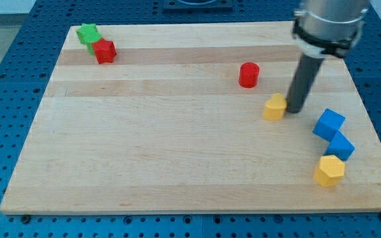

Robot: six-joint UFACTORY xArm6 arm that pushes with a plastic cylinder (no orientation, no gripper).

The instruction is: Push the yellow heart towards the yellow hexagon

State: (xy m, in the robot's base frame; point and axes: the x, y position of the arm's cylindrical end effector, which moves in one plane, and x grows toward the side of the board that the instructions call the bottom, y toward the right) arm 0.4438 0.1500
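Camera view, single frame.

Item 1: pale wooden counter (177, 158), rectangular board of glued planks, resting on a blue perforated base (5, 79).

Item 2: small yellow heart-shaped block (275, 106), right of centre on the counter. This is the task's thing; it sits below and to the right of the red cylinder and well apart from the yellow hexagon, which lies lower and further right.

Item 3: yellow hexagonal block (329, 171), near the counter's lower right corner, touching or just beside the lower blue block.

Item 4: straight dark rod descending from a grey cylindrical mount at the view's top right. My tip (296, 110) stands on the counter immediately right of the yellow heart, touching it or nearly so. No pincer is fitted to this arm, so no pincer state can be told.

Item 5: red cylindrical block (249, 75), above and left of the yellow heart, apart from it.

Item 6: blue cube and blue triangular block, upper (329, 125) and lower (340, 146), touching each other, right of my tip.

Item 7: green star and red star with a round green block between them, at the counter's upper left corner.
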